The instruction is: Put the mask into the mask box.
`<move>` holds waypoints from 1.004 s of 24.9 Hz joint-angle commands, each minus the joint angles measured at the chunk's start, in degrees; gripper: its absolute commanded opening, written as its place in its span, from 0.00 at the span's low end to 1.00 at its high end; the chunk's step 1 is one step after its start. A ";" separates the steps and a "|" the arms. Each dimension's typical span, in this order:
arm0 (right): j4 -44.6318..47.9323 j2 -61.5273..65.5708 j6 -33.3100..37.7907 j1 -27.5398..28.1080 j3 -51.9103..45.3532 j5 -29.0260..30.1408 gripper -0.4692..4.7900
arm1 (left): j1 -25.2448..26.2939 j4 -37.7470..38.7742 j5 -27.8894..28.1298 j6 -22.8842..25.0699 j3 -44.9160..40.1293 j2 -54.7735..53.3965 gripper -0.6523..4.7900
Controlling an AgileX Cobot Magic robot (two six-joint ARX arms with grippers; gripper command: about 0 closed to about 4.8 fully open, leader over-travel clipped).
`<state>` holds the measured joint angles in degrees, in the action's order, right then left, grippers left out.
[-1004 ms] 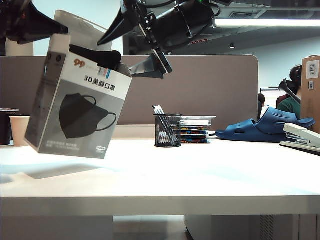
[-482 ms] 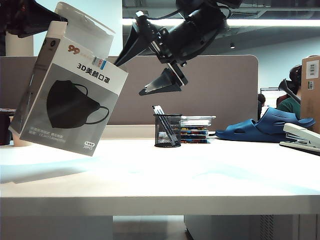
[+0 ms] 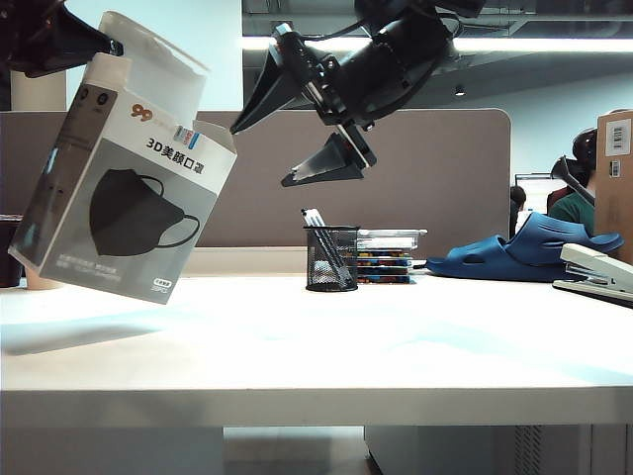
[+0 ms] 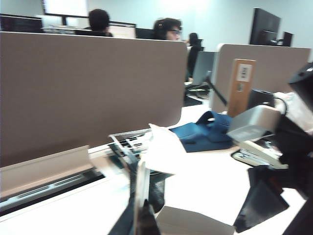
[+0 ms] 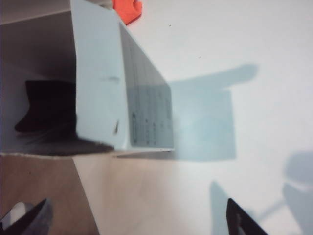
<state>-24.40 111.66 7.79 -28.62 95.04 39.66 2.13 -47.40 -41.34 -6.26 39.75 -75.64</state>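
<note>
Mask box: the tall white-and-grey cardboard mask box (image 3: pixel 124 168) hangs tilted above the table at the left of the exterior view, its top flap raised toward the upper left; a flat black mask picture and "3D" lettering are printed on its smooth front.
Mask: in the right wrist view the soft, dark mask (image 5: pixel 46 110) lies down inside the open mouth of the box, in shadow.
Left gripper: the left gripper (image 3: pixel 99 45) sits in the upper left corner of the exterior view, its black pointed fingers pinched together on the box's top edge, holding it off the table.
Right gripper: the right gripper (image 3: pixel 287 134) hangs at upper centre of the exterior view, just right of the box's opening and clear of it; its two black wedge-shaped fingers are spread wide with nothing between them.
Table: the white, matte table (image 3: pixel 396 336) carries a black wire-mesh pen cup (image 3: pixel 331 257) at centre and a blue foam clog (image 3: pixel 524 252) at right.
</note>
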 commanded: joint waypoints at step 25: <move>5.40 -14.82 -9.05 11.96 0.17 -19.54 0.07 | 0.07 5.64 15.63 4.61 0.13 -5.81 0.11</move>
<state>-19.99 98.08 0.45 -16.75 94.98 22.26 2.11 -42.74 -25.43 -3.09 39.77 -81.56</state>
